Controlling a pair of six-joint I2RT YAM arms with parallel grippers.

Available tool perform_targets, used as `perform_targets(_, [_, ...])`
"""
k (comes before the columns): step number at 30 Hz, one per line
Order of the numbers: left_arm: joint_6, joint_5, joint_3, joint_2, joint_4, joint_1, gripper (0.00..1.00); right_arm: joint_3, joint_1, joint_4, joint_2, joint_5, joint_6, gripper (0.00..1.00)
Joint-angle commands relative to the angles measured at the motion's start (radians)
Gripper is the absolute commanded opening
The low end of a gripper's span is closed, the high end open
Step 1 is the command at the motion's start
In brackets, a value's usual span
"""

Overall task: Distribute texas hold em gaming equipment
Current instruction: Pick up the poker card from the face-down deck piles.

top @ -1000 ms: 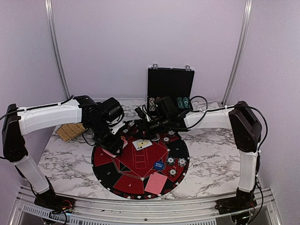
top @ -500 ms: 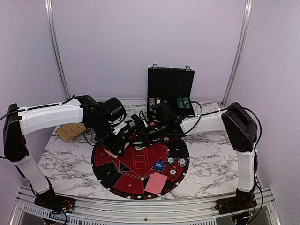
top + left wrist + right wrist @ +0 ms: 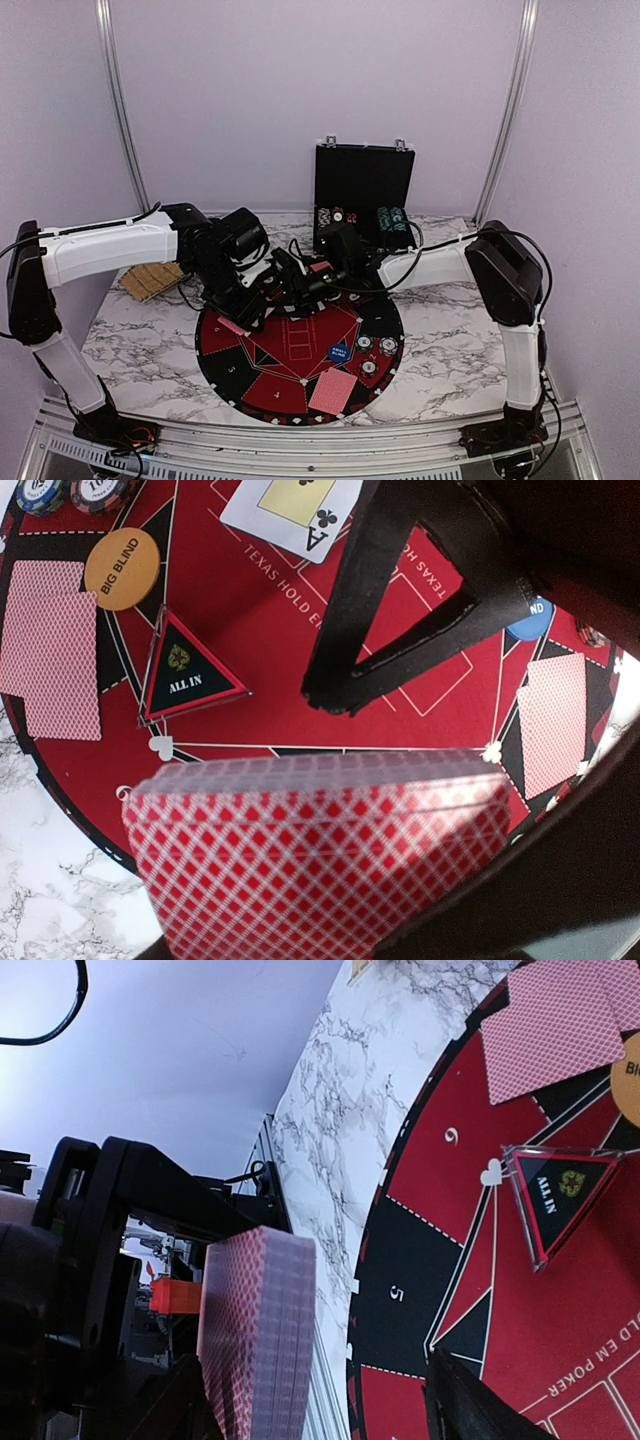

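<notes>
Top external: left gripper (image 3: 243, 312) clamps deck (image 3: 320, 870) over mat (image 3: 225, 362) rim.
Right gripper (image 3: 283, 278) gapes just beside deck.

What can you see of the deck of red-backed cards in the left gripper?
The deck is a thick, squared-up stack of cards with red-and-white lattice backs. Its layered edges show along one side. It is clamped in the left gripper and held over the left rim of the round mat, apparently clear of it. The right wrist view shows it nearly edge-on and roughly upright.

Red-and-white lattice-backed deck (image 3: 320, 870), black-and-red mat (image 3: 250, 620), orange disc (image 3: 121, 568), grey-veined white table (image 3: 50, 880)
</notes>
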State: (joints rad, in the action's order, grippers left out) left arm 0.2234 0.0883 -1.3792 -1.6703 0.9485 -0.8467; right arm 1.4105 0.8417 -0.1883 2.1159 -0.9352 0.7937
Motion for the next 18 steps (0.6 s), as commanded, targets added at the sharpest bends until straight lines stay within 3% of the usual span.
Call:
perform_targets(1, [-0.007, 0.003, -0.027, 0.001, 0.015, -0.005, 0.41, 0.043, 0.009, -0.044, 0.012, -0.009, 0.015, 0.74])
perform_targets(11, [-0.011, 0.009, -0.028, -0.001, 0.015, -0.005, 0.41, 0.059, 0.032, -0.049, 0.027, -0.028, 0.008, 0.77])
perform_targets(18, [-0.009, 0.005, -0.027, 0.005, 0.016, -0.005, 0.41, 0.065, 0.032, -0.024, 0.063, -0.021, -0.002, 0.71])
